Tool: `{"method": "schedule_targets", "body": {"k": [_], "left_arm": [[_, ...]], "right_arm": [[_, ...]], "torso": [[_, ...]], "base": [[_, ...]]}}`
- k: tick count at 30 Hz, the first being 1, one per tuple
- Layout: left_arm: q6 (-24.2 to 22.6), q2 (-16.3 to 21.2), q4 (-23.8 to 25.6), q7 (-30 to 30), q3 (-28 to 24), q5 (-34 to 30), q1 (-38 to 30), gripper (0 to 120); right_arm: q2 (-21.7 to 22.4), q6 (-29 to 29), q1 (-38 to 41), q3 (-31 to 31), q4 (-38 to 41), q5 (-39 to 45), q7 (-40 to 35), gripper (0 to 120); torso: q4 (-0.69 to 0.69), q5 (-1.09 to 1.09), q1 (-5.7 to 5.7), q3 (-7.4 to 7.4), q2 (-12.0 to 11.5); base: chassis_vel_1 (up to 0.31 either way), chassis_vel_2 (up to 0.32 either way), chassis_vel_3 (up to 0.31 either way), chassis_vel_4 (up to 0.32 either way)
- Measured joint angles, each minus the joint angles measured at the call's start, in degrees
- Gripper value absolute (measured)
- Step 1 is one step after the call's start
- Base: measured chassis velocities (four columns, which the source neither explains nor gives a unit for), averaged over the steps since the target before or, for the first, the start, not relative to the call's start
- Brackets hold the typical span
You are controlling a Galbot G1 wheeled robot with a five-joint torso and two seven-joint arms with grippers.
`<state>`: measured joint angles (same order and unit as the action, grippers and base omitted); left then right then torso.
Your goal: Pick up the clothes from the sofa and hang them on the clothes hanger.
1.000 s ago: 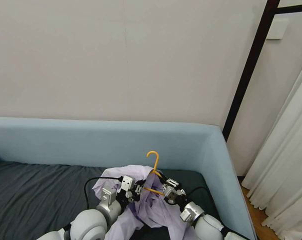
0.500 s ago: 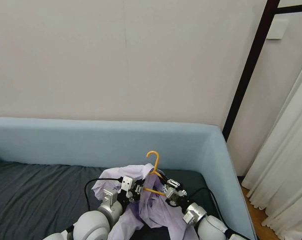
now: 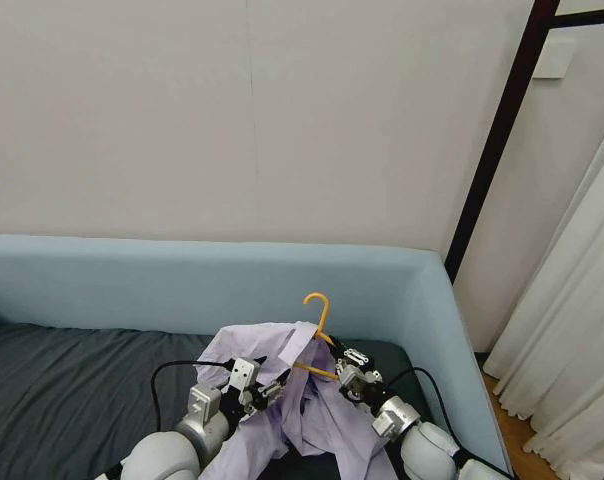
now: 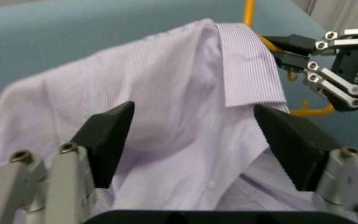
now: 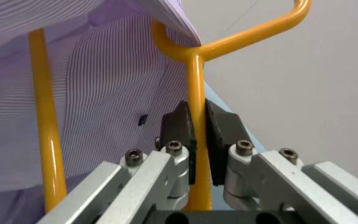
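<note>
A lilac striped shirt (image 3: 282, 405) is draped over an orange hanger (image 3: 318, 306), above the sofa's dark seat (image 3: 62, 385). My right gripper (image 3: 348, 373) is shut on the hanger's sloping right shoulder bar (image 5: 195, 93), just under the hook. In the right wrist view the pads (image 5: 180, 130) clamp that bar and the shirt (image 5: 98, 88) hangs beside it. My left gripper (image 3: 254, 384) is open at the shirt's left side. In the left wrist view its fingers (image 4: 107, 135) stand wide apart with the shirt's shoulder and collar (image 4: 166, 88) just beyond them, and the right gripper (image 4: 319, 65) holds the hanger (image 4: 249, 11) farther off.
The light blue sofa back (image 3: 182, 270) runs along a plain wall, and its right arm (image 3: 437, 340) rises beside my right gripper. A dark door post (image 3: 492, 150) and pale curtains (image 3: 572, 350) stand to the right, above a strip of wooden floor (image 3: 504, 412).
The hanger with the shirt has risen a little and shifted right. The shirt now lies more spread over the hanger's left side. My left gripper has risen slightly.
</note>
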<state>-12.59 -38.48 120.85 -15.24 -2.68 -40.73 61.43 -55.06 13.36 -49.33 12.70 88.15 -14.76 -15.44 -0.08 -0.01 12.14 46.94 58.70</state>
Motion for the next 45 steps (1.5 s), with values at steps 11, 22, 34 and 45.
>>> {"method": "schedule_targets", "body": {"k": [11,22,34,45], "left_arm": [[8.60,5.73,-4.25,11.27,2.76,8.04,-4.45,100],[10.13,11.79,-8.93,19.68,-0.78,1.52,-10.65,100],[14.65,10.48,-18.99,35.34,-10.67,3.81,-22.95,96],[15.15,8.74,-24.07,40.21,-22.53,0.22,-34.70,93]], "right_arm": [[0.15,3.73,-1.92,-1.78,-0.36,-7.76,-0.25,5],[-2.50,6.73,-0.24,-1.56,-1.94,-14.01,-1.17,5],[-3.45,8.77,0.67,-2.98,-3.38,-17.78,-1.56,5],[-3.95,13.57,0.44,-5.54,-4.89,-24.03,-2.34,5]], "torso": [[-0.02,0.00,0.01,0.00,0.00],[0.01,0.00,0.00,0.00,0.00],[0.01,0.01,0.00,0.01,0.00],[0.00,0.01,0.01,0.01,0.00]], "base": [[0.000,0.000,0.000,0.000],[0.000,0.000,0.000,0.000],[0.000,0.000,0.000,0.000],[0.000,0.000,0.000,0.000]]}}
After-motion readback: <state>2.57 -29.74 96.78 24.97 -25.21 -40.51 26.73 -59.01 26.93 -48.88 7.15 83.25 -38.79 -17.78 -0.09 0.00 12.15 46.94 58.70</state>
